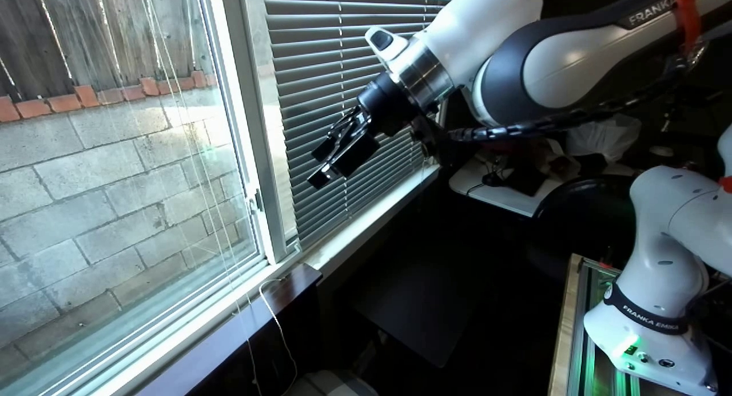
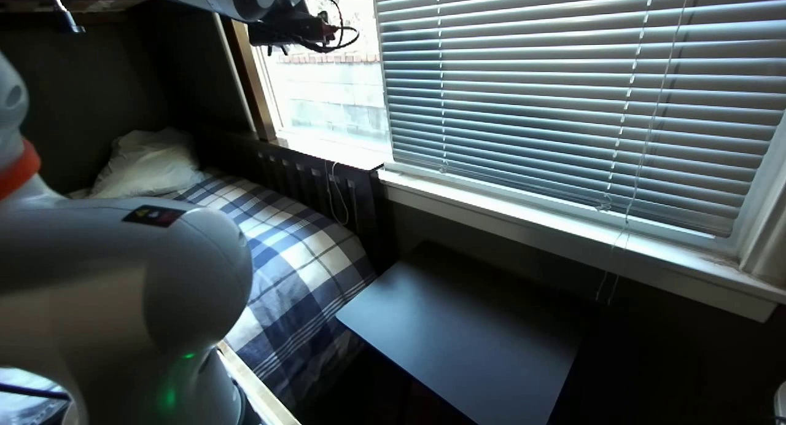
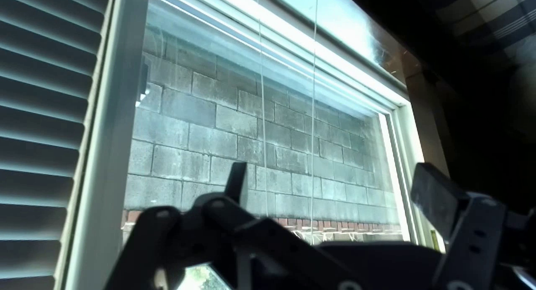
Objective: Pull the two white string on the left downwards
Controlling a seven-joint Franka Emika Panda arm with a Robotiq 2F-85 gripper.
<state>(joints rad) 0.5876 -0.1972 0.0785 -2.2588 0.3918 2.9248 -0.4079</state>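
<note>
Two white strings [image 3: 313, 114] run from twelve o'clock in the wrist view, partly hidden by the wide-spread gripper [image 3: 335, 180] at six; blind slats [image 3: 39, 141] at nine.

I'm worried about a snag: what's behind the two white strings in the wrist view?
Behind the two white strings are the windowsill and, outside, a block wall edged with red bricks. Lower in that view, the gripper hides whatever lies beyond it.

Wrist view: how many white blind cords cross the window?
2: one blind cord nearer the slats, a second blind cord farther from them. More could be hidden behind the gripper.
</note>
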